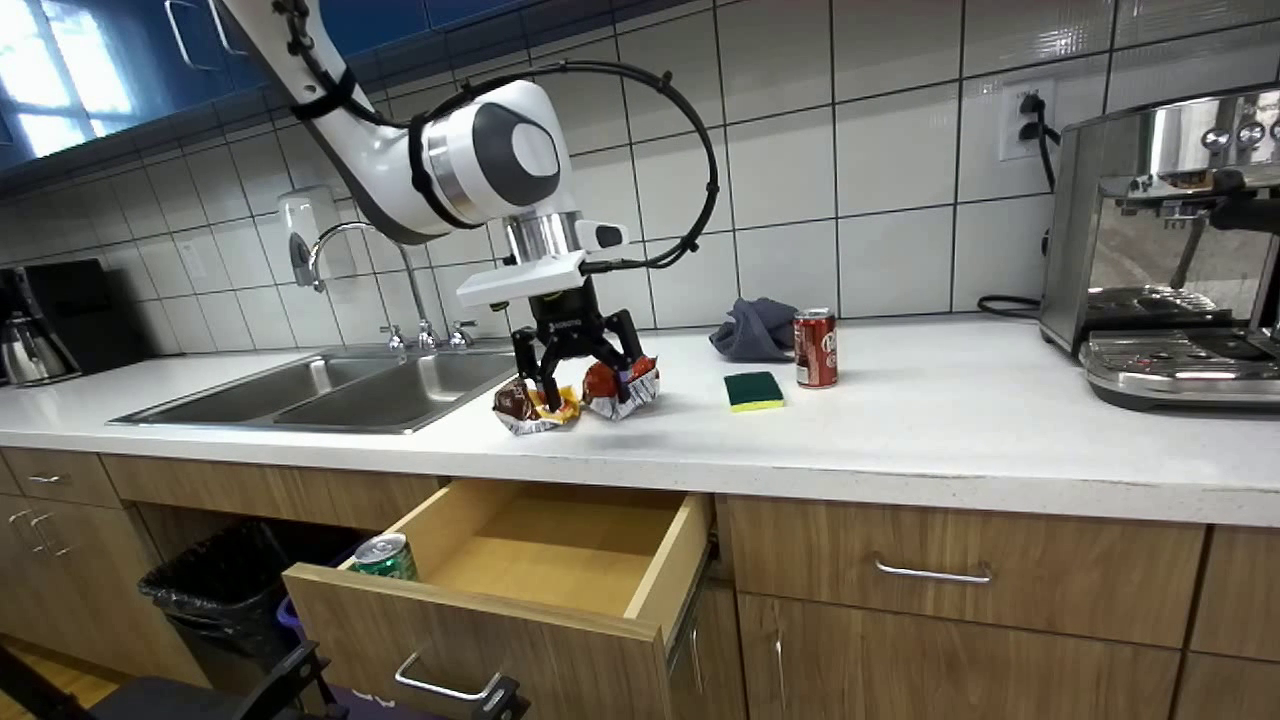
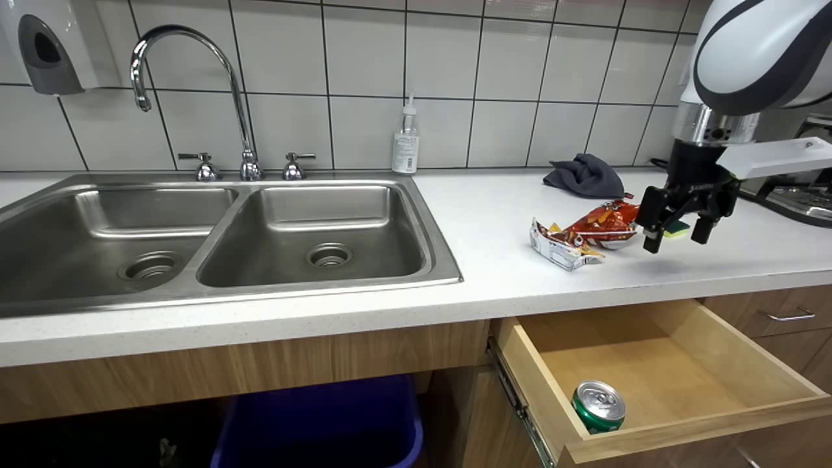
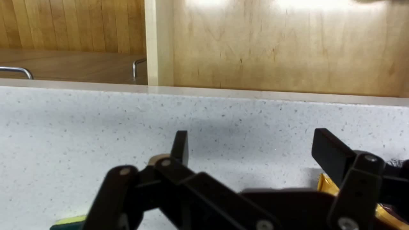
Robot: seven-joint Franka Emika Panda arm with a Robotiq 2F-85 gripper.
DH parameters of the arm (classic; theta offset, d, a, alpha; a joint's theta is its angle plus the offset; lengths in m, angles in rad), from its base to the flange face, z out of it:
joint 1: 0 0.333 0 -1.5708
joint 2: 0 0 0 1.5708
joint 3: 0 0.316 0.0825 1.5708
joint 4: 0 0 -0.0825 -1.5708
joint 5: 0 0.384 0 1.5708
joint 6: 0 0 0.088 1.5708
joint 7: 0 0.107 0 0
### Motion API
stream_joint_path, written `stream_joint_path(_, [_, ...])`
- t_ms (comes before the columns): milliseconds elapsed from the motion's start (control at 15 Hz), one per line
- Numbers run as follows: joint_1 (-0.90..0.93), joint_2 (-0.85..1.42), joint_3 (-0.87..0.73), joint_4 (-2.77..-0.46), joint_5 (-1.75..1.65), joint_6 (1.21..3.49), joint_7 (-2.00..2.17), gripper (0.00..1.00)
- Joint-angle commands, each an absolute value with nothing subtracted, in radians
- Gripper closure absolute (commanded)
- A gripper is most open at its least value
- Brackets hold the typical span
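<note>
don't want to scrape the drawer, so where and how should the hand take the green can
Probably best around the upper sides of the green can, with the hand coming straight down from above. It stands upright, close in the corner between the drawer front and the sink-side wall, so a low sideways approach looks blocked; I cannot tell whether it touches either.

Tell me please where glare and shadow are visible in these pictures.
In an exterior view, white glare on the blue cabinet; in an exterior view, pale reflections on the steel sink; in the wrist view, glare on the drawer bottom and a soft shadow on the counter by the claw.
</note>
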State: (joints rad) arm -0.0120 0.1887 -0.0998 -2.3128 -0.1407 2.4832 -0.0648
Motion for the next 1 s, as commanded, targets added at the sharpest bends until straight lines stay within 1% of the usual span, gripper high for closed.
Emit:
stream_joint_path(0, [-0.037,0.203,-0.076,-2.252,-0.111,2.444,-0.123,0.00])
stream_joint_path(533, [-0.036,0.249,-0.063,-2.140,-0.087,2.415,-0.148,0.00])
stream_joint_path(933, [-0.008,0.317,-0.043,-2.066,-0.059,2.421,-0.042,0.00])
